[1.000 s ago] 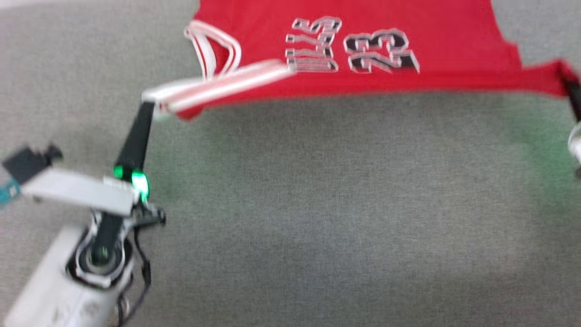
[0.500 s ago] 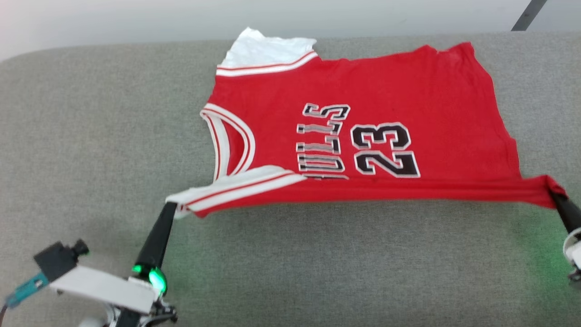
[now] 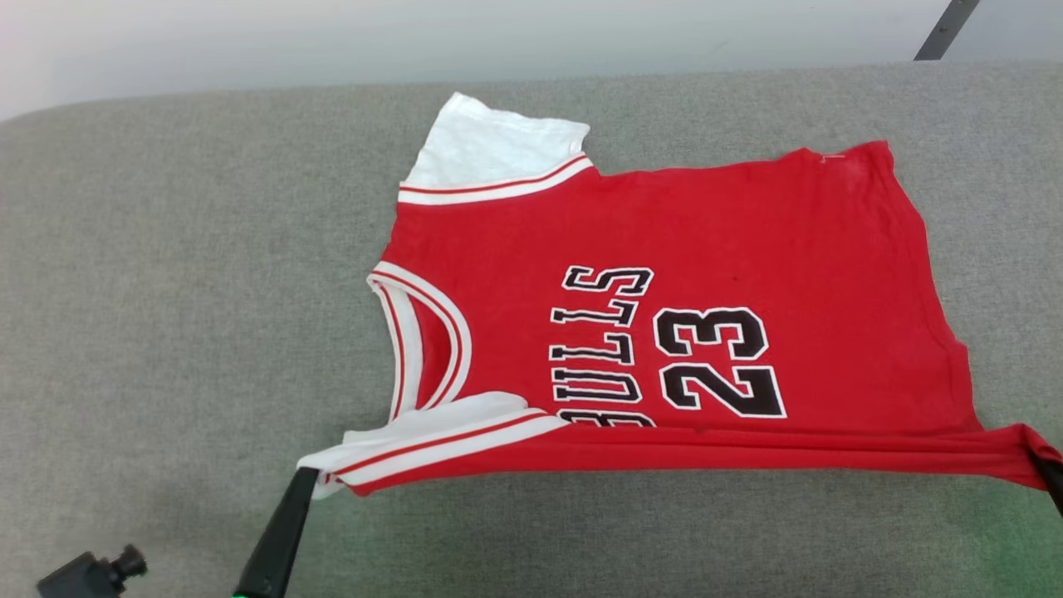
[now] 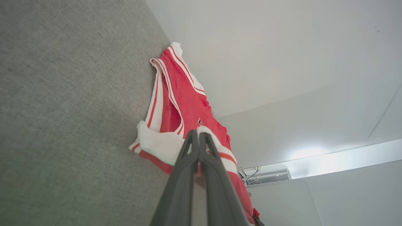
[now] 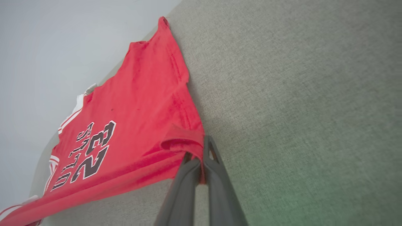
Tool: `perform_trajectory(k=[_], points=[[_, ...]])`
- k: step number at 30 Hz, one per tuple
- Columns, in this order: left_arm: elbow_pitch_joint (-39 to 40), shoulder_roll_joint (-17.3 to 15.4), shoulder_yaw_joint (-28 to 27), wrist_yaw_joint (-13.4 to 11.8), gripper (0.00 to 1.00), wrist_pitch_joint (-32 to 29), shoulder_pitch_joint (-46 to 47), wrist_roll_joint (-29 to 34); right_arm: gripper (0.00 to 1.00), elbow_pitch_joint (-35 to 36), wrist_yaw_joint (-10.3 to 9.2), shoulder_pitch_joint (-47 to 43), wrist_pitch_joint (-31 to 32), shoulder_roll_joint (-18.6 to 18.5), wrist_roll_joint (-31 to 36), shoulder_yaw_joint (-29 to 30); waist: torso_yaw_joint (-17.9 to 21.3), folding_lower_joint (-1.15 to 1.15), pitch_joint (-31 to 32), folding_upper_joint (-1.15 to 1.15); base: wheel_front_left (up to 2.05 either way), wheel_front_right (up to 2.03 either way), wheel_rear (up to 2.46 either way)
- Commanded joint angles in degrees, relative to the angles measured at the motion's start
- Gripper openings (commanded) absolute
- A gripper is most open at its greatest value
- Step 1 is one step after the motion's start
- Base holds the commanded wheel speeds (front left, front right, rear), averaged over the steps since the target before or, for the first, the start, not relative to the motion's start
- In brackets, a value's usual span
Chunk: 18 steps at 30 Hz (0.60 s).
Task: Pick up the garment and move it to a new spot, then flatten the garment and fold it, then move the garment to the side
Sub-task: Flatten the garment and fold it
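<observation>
The garment (image 3: 706,249) is a red jersey with black lettering "BULLS 23", white striped trim and a white panel at its far corner, spread on the grey padded surface (image 3: 166,291). Its near edge is lifted and pulled taut between both grippers. My left gripper (image 3: 306,475) is shut on the white striped shoulder corner (image 4: 163,144), fingers pressed together in the left wrist view. At the frame's right edge my right gripper (image 3: 1048,467) is shut on the red hem corner (image 5: 182,142), with cloth pinched between its fingers (image 5: 188,175).
The grey padded surface stretches wide to the left and in front of the jersey. A pale wall (image 3: 498,33) runs behind its far edge. A dark slanted bar (image 3: 942,29) shows at the top right. My left wrist camera (image 3: 87,573) sits at the lower left.
The head camera has tilted, so the whole scene slid down the picture and the far part of the jersey came into sight. Both grippers kept the near edge taut.
</observation>
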<state>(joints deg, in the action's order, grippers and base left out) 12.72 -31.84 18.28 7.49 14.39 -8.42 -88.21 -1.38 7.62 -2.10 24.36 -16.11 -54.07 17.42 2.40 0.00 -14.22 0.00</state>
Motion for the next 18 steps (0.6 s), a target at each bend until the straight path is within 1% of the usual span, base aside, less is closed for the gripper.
perform_trajectory(k=[1, 4, 8, 14, 18], points=[[0.4, -0.6, -1.5, 0.0, 0.0, 0.8, -0.7, 0.4, 0.0, 1.0, -0.24, -0.8, 0.7, 0.3, 0.8, 2.1, 0.1, 0.0, 0.0, 0.0, 0.0, 0.0, 0.0], [0.8, -0.5, -1.5, 0.0, 0.0, 0.8, 0.0, 1.2, 0.0, 3.2, -0.23, -0.4, 2.8, 2.4, 2.2, 3.3, 0.0, 0.0, 0.4, 0.0, 0.0, 0.0, 0.0], [0.1, -0.4, 0.2, 0.0, 0.0, 0.2, 3.7, 2.4, 0.0, 4.4, -0.18, 2.7, 4.7, 4.5, 4.4, 3.7, 0.0, 0.0, 0.9, 0.0, 0.0, 0.0, 0.0], [-3.4, -0.3, 3.8, 0.0, 0.0, -2.5, 11.8, 3.1, 0.0, 2.3, -0.17, 9.2, 4.8, 6.7, 7.3, 4.2, -0.3, 0.0, 0.9, 0.0, 0.0, 0.0, 0.0], [-7.7, 0.1, 5.2, 0.0, 0.0, -4.2, 17.2, 2.0, 0.0, -1.5, -0.16, 13.4, 4.2, 7.5, 8.5, 4.0, -0.4, 0.0, 0.7, 0.0, 0.0, 0.0, 0.0]])
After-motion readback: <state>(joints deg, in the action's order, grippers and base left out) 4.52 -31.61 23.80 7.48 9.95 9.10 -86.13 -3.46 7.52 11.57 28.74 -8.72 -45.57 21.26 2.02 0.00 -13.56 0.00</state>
